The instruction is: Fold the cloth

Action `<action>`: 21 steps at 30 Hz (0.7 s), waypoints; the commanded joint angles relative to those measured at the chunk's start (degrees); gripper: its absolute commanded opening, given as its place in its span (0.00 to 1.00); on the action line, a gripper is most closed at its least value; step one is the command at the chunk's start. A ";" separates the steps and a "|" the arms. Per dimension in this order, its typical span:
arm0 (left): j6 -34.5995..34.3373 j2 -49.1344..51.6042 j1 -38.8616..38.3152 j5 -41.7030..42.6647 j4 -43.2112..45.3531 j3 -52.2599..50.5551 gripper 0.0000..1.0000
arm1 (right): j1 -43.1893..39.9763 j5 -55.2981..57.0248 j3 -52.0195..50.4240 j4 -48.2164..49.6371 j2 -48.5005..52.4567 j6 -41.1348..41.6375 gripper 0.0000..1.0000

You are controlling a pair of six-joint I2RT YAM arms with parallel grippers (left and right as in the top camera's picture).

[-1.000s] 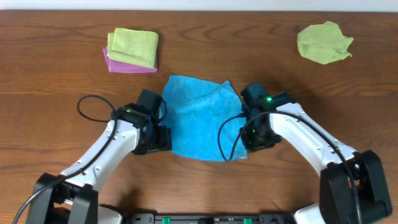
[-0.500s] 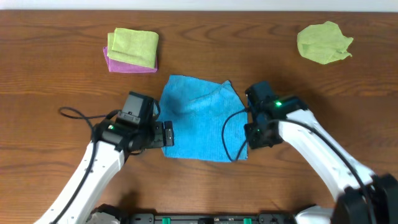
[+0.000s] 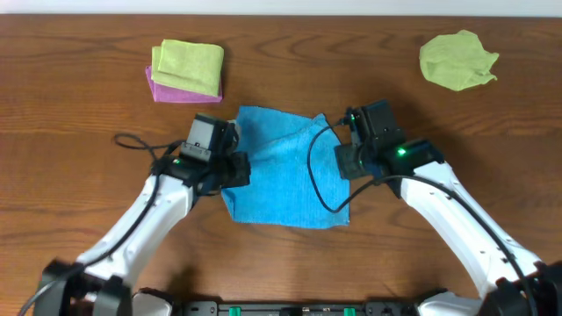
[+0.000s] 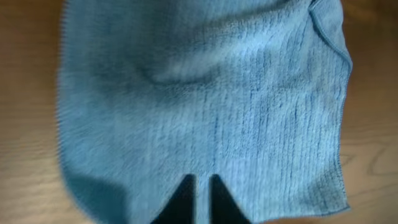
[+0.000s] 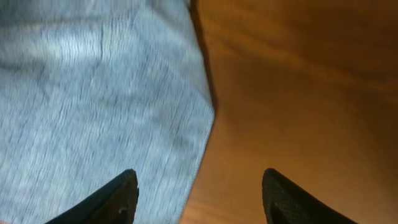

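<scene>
Left tool advanced, hovering over cloth

A blue cloth lies spread nearly flat at the middle of the wooden table, its 4-sided outline narrower at the far edge than at the near one. 1 raised crease runs from the far right corner toward the centre, and the left wrist view shows a fine ribbed weave with a stitched hem along the edges.
</scene>
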 commanded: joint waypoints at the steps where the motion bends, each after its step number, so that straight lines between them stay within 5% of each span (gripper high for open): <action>1: 0.13 2.80 0.13 2.93 1.03 -0.39 0.06 | 0.26 2.67 -0.02 1.84 1.68 -2.43 0.64; 21: -0.59 9.75 0.13 -1.20 5.31 -0.37 0.06 | 4.07 7.34 1.51 12.33 11.85 -8.61 0.62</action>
